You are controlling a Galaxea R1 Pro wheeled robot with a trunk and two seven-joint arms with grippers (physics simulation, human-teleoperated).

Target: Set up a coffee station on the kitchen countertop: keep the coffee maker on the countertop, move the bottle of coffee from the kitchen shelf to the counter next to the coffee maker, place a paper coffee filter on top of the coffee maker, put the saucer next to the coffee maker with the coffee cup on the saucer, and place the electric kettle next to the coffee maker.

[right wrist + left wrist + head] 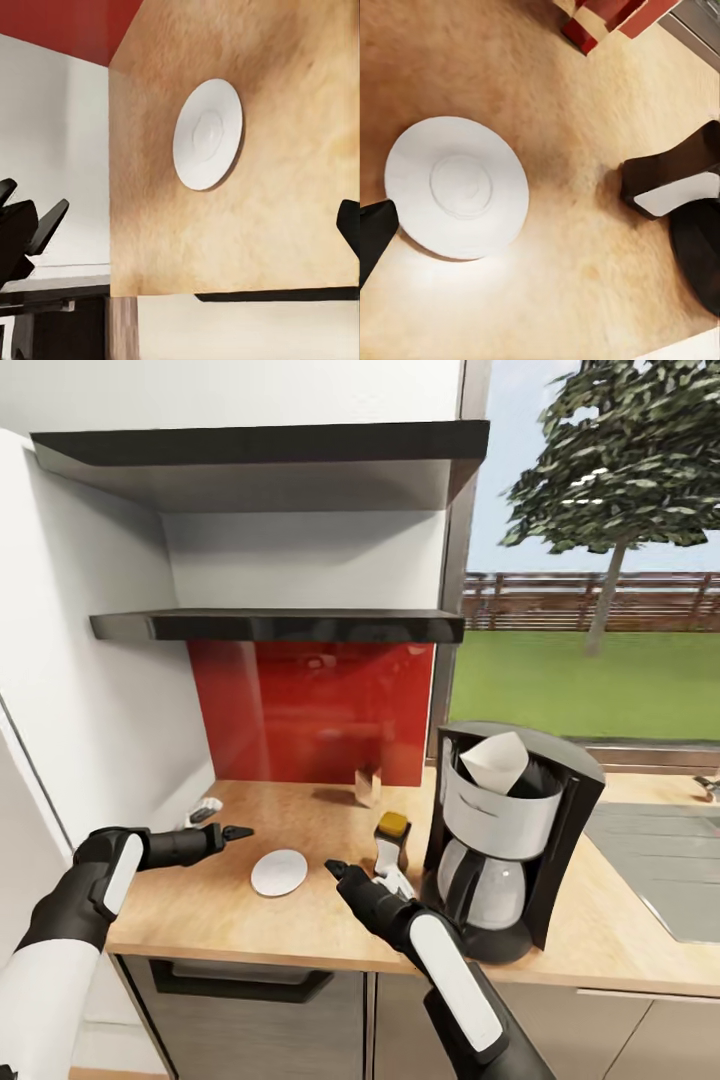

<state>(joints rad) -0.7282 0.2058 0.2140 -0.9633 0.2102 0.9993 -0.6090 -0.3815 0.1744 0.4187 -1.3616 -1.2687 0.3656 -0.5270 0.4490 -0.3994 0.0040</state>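
The round white ceramic saucer (279, 872) is lying flat on the pale wooden surface (300, 920), between the two black grippers. The left gripper (238, 832) and right gripper (335, 870) are hovering beside it — jaws too unclear to call. It looks thin, stiff, slick and breakable — I'd pinch its rim.

No text, label, brand, number or sign can be read anywhere in these pictures. The coffee maker (510, 840) carries a pale band across its front, but nothing legible shows on it. The bottle of coffee (391, 842) beside it has a label area too small and blurred to make out.
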